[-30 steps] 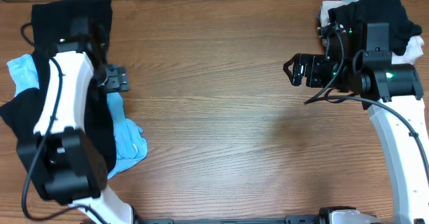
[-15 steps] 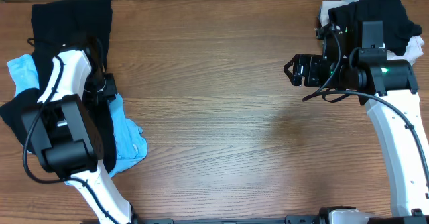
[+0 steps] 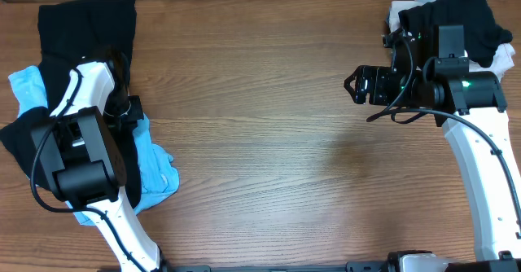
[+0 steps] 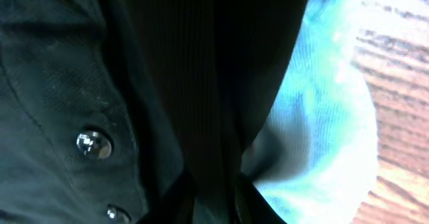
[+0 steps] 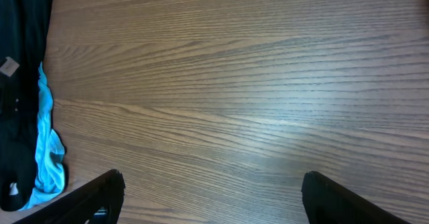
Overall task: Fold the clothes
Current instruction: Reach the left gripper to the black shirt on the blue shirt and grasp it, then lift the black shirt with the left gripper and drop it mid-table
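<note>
Your left gripper [image 4: 213,205] is pinched on a black garment [image 4: 194,83] fold, light-blue T-shirt [image 4: 322,137] just beside it. Your right gripper [image 5: 211,197] gapes wide, holding nothing, wooden table [image 5: 234,83] below.

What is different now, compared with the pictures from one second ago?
The left gripper sank onto the black garment and closed on a fold of it. The right gripper, open over the bare table, and the light-blue T-shirt stayed as they were.

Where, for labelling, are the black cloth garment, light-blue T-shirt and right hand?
black cloth garment [image 3: 85,19]: overhead view, top part.
light-blue T-shirt [image 3: 156,173]: overhead view, bunched corner.
right hand [image 3: 349,86]: overhead view, between fingertips.
</note>
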### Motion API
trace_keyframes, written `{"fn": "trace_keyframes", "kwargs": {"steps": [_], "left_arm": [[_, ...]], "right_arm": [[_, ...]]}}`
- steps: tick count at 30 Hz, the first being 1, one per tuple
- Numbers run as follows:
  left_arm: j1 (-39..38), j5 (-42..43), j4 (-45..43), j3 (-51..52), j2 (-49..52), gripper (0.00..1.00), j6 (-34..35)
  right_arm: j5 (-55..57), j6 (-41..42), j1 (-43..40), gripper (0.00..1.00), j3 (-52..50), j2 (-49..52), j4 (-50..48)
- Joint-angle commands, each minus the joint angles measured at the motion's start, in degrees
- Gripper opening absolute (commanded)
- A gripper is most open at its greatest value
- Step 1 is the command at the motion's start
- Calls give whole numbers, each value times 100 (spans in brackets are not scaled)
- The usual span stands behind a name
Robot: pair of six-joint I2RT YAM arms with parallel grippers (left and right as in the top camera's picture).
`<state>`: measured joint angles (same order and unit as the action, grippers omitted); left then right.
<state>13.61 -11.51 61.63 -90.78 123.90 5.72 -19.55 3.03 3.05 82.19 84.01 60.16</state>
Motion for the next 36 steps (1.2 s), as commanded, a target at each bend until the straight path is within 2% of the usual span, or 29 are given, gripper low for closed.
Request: {"fn": "trace_keyframes", "kwargs": {"steps": [1,5,16,20,28,30,36], "left_arm": [[28,-116,243,-378,92,18,33],[28,-111,584,-778,92,4,33],[20,199,944,-1187,90,4,31],[17,529,1773,-2350,85,4,20],[17,612,3421,-5720,85,4,4],[20,767,3519,-6395,70,4,-7],[9,1917,3456,-7689,-208,4,-98]], "right_arm": [[-48,13,26,88,144,13,-48],[-48,13,26,88,144,13,-48],[-48,13,26,85,144,13,-37],[-55,15,26,84,144,13,-72],[-140,17,26,84,146,13,-87],[-238,17,26,84,146,13,-90],[-470,17,26,83,146,13,-83]]}}
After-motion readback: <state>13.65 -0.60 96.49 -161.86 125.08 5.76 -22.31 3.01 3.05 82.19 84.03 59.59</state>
